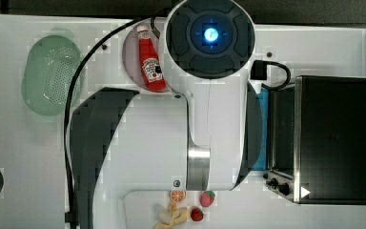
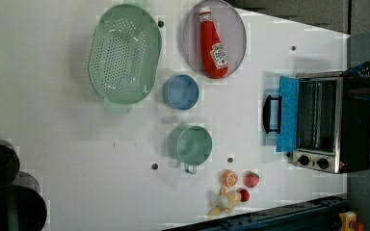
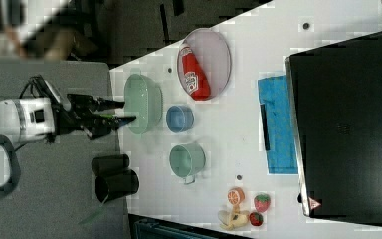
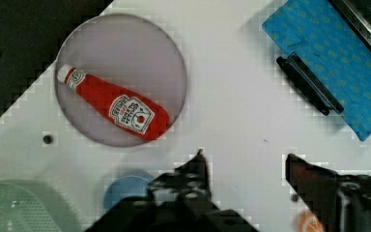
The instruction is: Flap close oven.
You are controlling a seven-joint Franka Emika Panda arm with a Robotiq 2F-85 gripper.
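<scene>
The oven [image 2: 332, 122] sits at the left view's right edge of the white table [image 2: 101, 159], black box with a silver front frame and two dark knobs [image 2: 313, 162] low on the front. Its blue-tinted flap door [image 2: 287, 114] is dropped wide open, lying flat toward the table's middle, with the black bar handle [image 2: 271, 114] at the outer edge.

The gripper [image 4: 244, 159] hangs above the table with its jaws parted, nothing between them, just bare tabletop. In the wrist view it's apart from the door handle, not touching anything.

Other stuff lying around: a ketchup bottle [image 2: 212, 44] on its side on a pale oval plate [image 2: 235, 29], a green colander [image 2: 124, 53], a small blue bowl [image 2: 180, 91] just beside it, and a green mug [image 2: 192, 145] near the bowl. Toy food is clustered in the left view's bottom: an orange slice [image 2: 229, 178], two strawberries [image 2: 252, 179], and a banana [image 2: 223, 202]. Black cups [image 3: 113, 177] stand on the table at its left edge in the right view.
</scene>
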